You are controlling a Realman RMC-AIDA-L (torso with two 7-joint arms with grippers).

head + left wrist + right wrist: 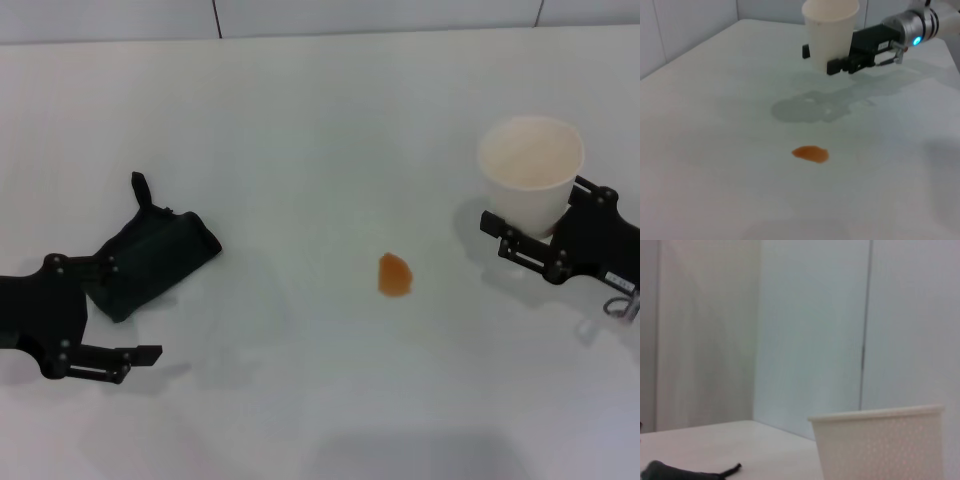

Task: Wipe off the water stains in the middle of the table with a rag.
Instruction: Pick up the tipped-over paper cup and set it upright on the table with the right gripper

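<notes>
The water stains [394, 274] are one small orange-brown blot in the middle of the white table [300, 120]; the blot [810, 153] also shows in the left wrist view. A dark rag [155, 258] lies crumpled on the table's left side, and it [680, 471] also shows low and far off in the right wrist view. My left gripper [130, 310] is open at the rag's near corner, one finger over the cloth and the other over bare table. My right gripper [536, 205] [820, 59] is shut on a white paper cup [530, 165], held a little above the table.
The cup [830, 32] [880, 445] casts a grey shadow on the table between itself and the blot. A pale wall runs along the table's far edge.
</notes>
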